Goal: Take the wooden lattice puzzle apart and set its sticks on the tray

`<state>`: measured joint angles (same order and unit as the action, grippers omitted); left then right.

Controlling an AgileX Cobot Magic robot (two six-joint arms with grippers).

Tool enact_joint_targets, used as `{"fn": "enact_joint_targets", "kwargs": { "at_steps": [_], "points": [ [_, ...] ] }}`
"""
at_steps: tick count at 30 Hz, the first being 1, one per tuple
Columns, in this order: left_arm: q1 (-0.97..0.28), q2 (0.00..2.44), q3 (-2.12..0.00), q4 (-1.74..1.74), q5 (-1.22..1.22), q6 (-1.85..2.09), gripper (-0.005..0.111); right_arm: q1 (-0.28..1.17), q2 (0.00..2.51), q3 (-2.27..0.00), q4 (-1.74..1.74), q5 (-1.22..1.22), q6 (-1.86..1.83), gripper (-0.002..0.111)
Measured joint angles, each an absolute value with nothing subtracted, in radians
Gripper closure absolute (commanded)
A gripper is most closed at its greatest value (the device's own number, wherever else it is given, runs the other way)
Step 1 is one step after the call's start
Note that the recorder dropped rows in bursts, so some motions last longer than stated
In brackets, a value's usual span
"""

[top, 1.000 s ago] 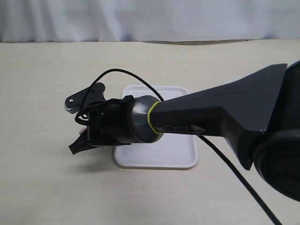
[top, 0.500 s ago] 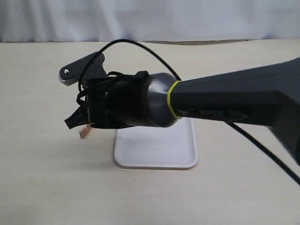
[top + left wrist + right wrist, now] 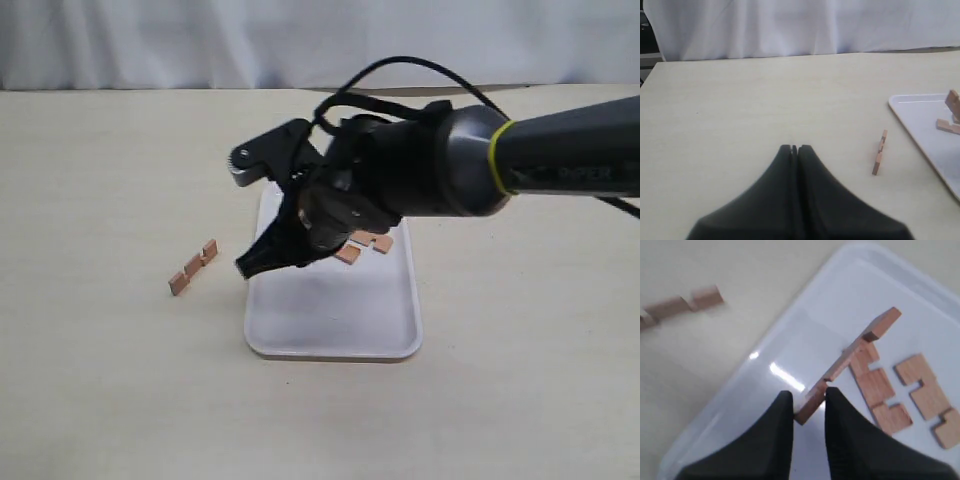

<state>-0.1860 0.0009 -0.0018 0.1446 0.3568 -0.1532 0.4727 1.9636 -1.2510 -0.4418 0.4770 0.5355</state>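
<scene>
My right gripper (image 3: 808, 399) is shut on one end of a reddish-brown notched stick (image 3: 850, 357), which slants up over the white tray (image 3: 765, 385). Two more sticks (image 3: 879, 390) lie flat on the tray beside it. A fourth stick (image 3: 192, 267) lies on the table left of the tray (image 3: 340, 325), also seen as the stick (image 3: 879, 152) in the left wrist view. In the exterior view the right gripper (image 3: 252, 267) hangs over the tray's left rim. My left gripper (image 3: 794, 148) is shut and empty, well above the table and apart from that stick.
The beige table runs to a white curtain (image 3: 300, 40) at the back. The dark right arm (image 3: 540, 165) reaches in from the right, with its black cable (image 3: 400, 65) looping above it.
The right arm has swung from the table left of the tray to over the tray, carrying one stick. Another stick it was covering now lies in plain view on the table.
</scene>
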Motion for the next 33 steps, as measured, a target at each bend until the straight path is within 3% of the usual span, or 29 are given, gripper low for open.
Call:
{"fn": "enact_joint_targets", "kwargs": {
  "at_steps": [4, 6, 8, 9, 12, 15, 23, 29, 33],
  "points": [
    [-0.186, 0.001, -0.002, 0.145, 0.357, -0.153, 0.107, 0.378, 1.964, -1.174, -0.132, 0.425, 0.248, 0.102],
    [-0.186, 0.001, -0.002, 0.145, 0.357, -0.153, 0.107, 0.362, 1.964, -1.167, -0.026, 0.420, 0.153, 0.095],
    [-0.186, 0.001, -0.002, 0.145, 0.357, -0.153, 0.107, 0.355, 1.964, -1.165, 0.045, 0.415, 0.083, 0.086],
    [-0.186, 0.001, -0.002, 0.145, 0.357, -0.153, 0.107, 0.353, 1.964, -1.165, 0.062, 0.413, 0.062, 0.071],
    [-0.186, 0.001, -0.002, 0.145, 0.357, -0.153, 0.107, 0.352, 1.964, -1.165, 0.092, 0.408, 0.029, 0.047],
    [-0.186, 0.001, -0.002, 0.145, 0.357, -0.153, 0.107, 0.352, 1.957, -1.165, 0.097, 0.394, 0.015, 0.033],
    [-0.186, 0.001, -0.002, 0.145, 0.357, -0.153, 0.107, 0.420, 1.903, -1.216, 0.104, 0.340, 0.008, 0.032],
    [-0.186, 0.001, -0.002, 0.145, 0.357, -0.153, 0.107, 0.564, 2.028, -1.451, 0.083, 0.516, 0.068, 0.032],
    [-0.186, 0.001, -0.002, 0.145, 0.357, -0.153, 0.107, 0.648, 2.191, -1.651, -0.224, 0.669, 0.354, 0.032]
  ]
}}
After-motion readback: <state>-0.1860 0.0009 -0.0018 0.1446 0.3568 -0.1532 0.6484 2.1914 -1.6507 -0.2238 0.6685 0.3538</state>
